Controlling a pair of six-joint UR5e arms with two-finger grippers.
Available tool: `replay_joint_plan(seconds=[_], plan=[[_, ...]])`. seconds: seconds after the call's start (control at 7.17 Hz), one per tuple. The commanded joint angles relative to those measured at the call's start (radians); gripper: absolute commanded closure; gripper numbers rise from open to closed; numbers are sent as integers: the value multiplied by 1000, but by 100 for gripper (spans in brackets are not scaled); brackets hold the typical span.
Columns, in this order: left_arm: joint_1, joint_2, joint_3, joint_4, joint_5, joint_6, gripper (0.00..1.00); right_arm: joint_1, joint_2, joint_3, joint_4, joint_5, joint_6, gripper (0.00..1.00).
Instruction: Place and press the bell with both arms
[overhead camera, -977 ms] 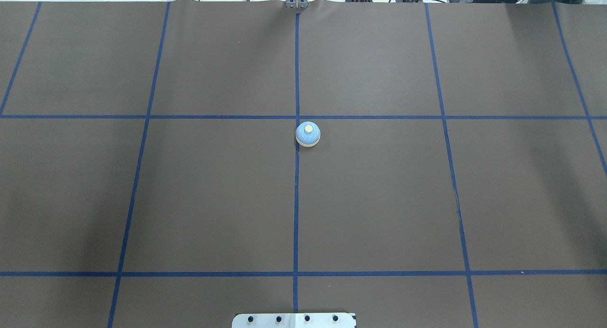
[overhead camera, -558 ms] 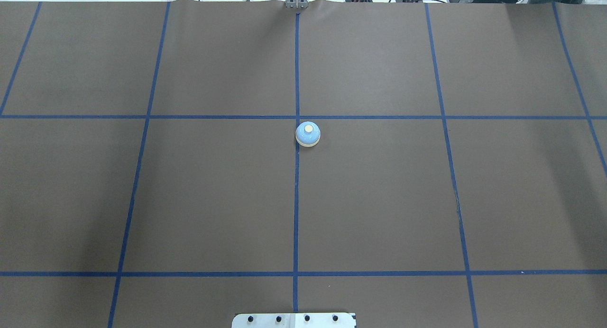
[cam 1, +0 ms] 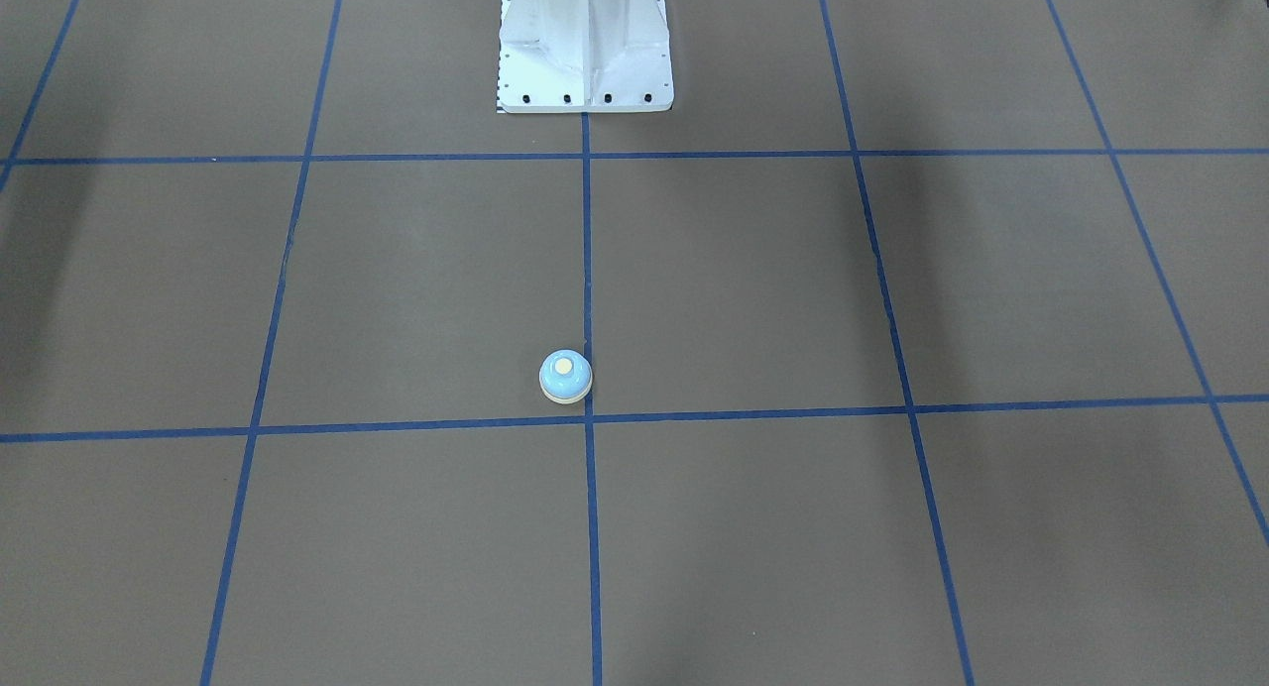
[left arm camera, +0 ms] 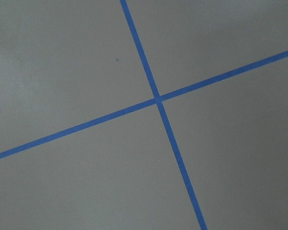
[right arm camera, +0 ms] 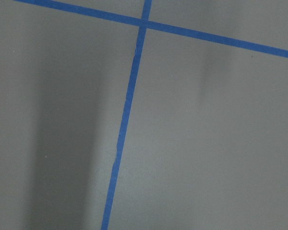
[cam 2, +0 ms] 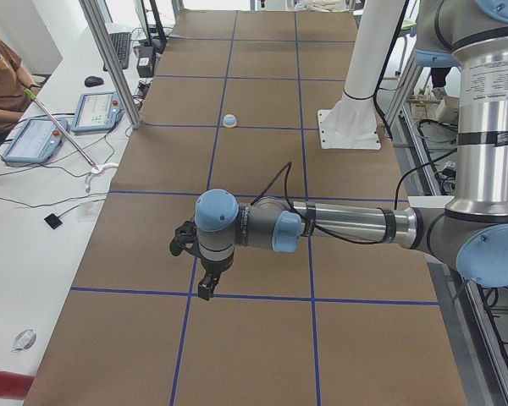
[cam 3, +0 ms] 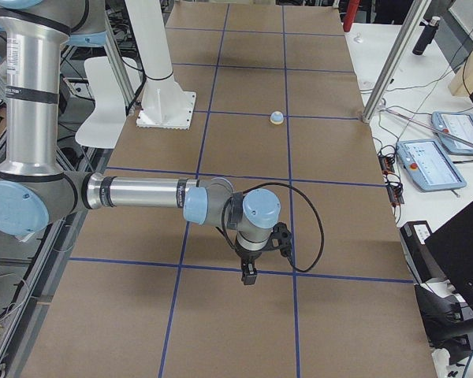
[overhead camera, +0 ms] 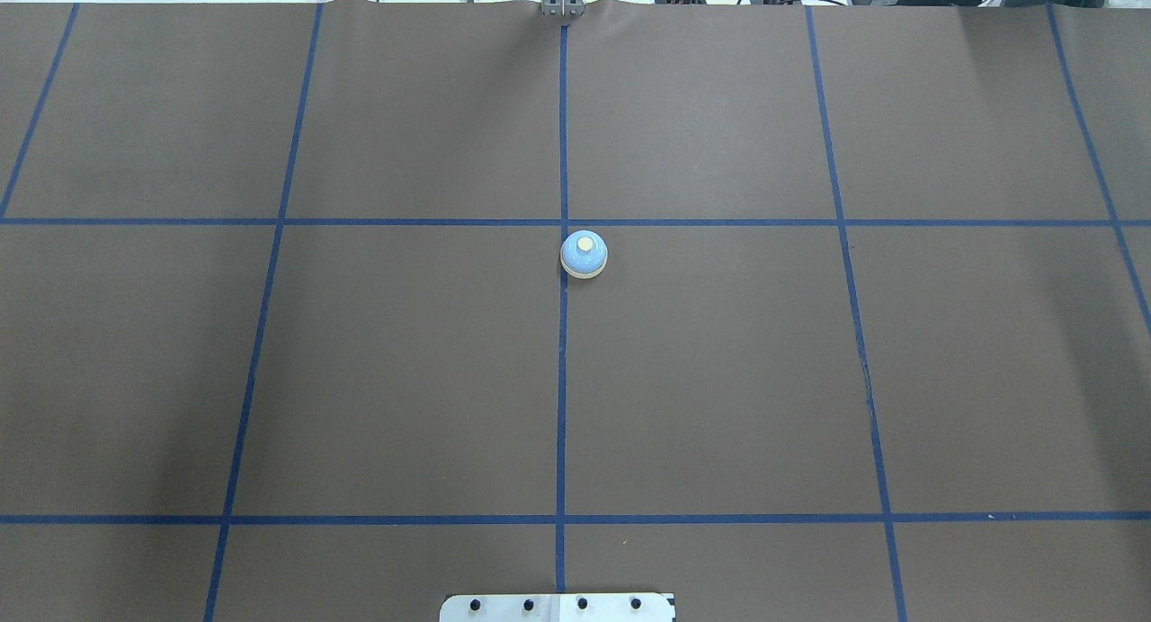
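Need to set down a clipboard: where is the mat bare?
Nearly everywhere. Only the bell sits by the centre tape line, and the pedestal base at the robot's edge. Squares either side are bare; toward each end of the mat, the left gripper and right gripper hang above it.

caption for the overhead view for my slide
Blue bell standing upright beside the centre tape crossing on the brown table.

Item one: the bell [overhead camera: 584,254] sits on the worktop [overhead camera: 719,379], ahead of my pedestal [cam 1: 585,42] and well apart from it. It touches the right side of the centre tape line [overhead camera: 562,379], just nearer me than the cross line [overhead camera: 719,222].
Item two: my left arm [cam 2: 339,227] reaches over the worktop's left end and my right arm [cam 3: 142,192] over its right end, both well apart from the bell.
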Motion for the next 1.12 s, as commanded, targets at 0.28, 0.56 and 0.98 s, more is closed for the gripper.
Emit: replay_joint_plan(seconds=[0.28,0.56,0.98], plan=[[0,3,3,2,-3,-1,0,-1,12,10,2,50,0,0],[0,3,3,2,-5,-3,0,0,14,-2,55,50,2,0],[0,3,3,2,-3,-3,0,-1,14,-19,80,50,5,0]])
